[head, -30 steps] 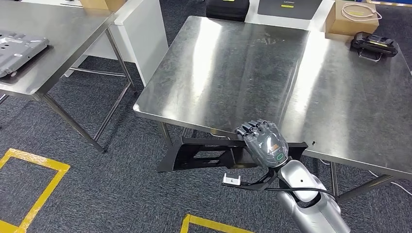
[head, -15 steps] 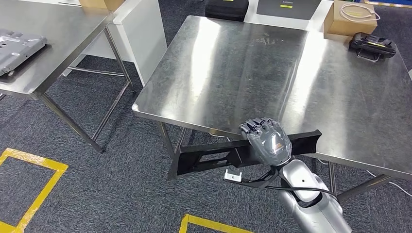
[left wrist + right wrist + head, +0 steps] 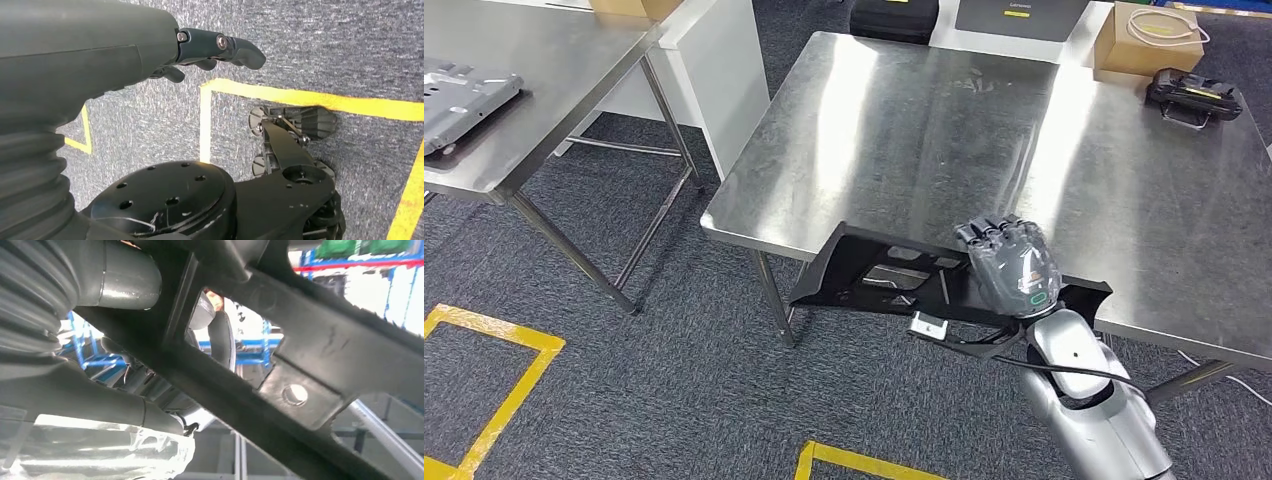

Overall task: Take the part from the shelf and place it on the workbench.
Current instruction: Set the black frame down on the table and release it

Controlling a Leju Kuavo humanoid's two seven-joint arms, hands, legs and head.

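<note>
My right hand (image 3: 1011, 266) grips a long black frame-like part (image 3: 886, 276) and holds it nearly flat over the near edge of the steel workbench (image 3: 924, 140). Its left end hangs just past the table's front edge; whether it touches the top I cannot tell. In the right wrist view the part (image 3: 280, 355) crosses close in front of the grey thumb (image 3: 100, 275). My left hand (image 3: 210, 45) hangs over the carpet, its fingers loosely extended with nothing in them.
A black device (image 3: 1194, 97) and a cardboard box (image 3: 1146, 38) sit at the workbench's far right. A second steel table (image 3: 534, 90) at the left carries a grey metal plate (image 3: 464, 95). Yellow floor tape (image 3: 494, 400) marks the carpet.
My right hand has risen and moved forward, lifting the black part from below the table's edge to over the tabletop and turning it flatter.
</note>
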